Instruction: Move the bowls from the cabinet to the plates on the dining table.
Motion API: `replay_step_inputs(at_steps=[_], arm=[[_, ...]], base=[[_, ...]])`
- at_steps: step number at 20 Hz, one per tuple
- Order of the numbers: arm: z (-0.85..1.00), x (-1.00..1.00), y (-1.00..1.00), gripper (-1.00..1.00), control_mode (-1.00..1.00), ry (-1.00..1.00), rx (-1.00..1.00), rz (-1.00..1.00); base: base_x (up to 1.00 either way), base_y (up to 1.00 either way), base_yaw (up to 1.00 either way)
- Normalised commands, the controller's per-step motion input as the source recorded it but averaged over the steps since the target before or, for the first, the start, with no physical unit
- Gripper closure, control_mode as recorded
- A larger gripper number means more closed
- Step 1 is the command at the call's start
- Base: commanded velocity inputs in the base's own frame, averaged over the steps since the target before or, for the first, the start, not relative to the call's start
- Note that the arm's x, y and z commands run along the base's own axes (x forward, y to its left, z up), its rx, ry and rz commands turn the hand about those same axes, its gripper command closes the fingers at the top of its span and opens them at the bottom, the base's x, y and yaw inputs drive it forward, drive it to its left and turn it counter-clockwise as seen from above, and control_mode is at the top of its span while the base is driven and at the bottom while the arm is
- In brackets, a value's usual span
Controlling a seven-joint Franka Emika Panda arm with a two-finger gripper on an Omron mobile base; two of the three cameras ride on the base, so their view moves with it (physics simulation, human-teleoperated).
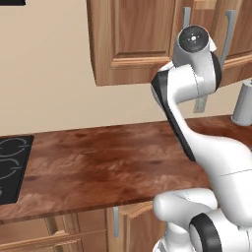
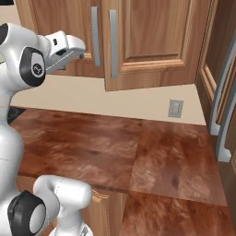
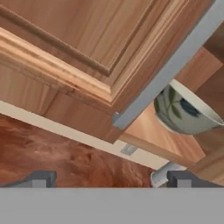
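Observation:
A grey-green bowl (image 3: 186, 111) with dark markings and a cream rim stands inside the cabinet (image 2: 152, 41), seen through the gap past the door's edge. The cabinet door (image 3: 78, 48) is ajar, and its long grey bar handle (image 3: 175, 61) runs slantwise across the hand view. My gripper (image 3: 111, 180) is open with nothing between its fingers; it is below and short of the handle and touches neither the handle nor the bowl. In the right base view the gripper (image 2: 79, 50) is raised just left of the cabinet's handles (image 2: 95, 34). The plates and the dining table are out of view.
A reddish-brown wooden counter (image 1: 108, 162) runs below the cabinet, with a black stovetop (image 1: 10, 167) at its left. A pale grey canister (image 1: 243, 103) stands by the wall at the right. A tall cupboard (image 2: 221, 110) borders the right side. A wall outlet (image 2: 175, 108) is under the cabinet.

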Motion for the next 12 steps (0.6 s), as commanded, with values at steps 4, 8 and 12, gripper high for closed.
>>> replay_step_inputs(at_steps=[4, 8, 12], arm=[[-0.20, 0.35, -0.12, -1.00, -1.00, 0.00, -0.14, 0.00], [-0.15, 0.41, -0.27, -1.00, -1.00, 0.00, -0.12, 0.00], [-0.09, 0.41, -0.31, -1.00, -1.00, 0.00, -0.09, 0.00]], base=[[0.00, 0.00, 0.00], [0.00, 0.00, 0.00], [0.00, 0.00, 0.00]])
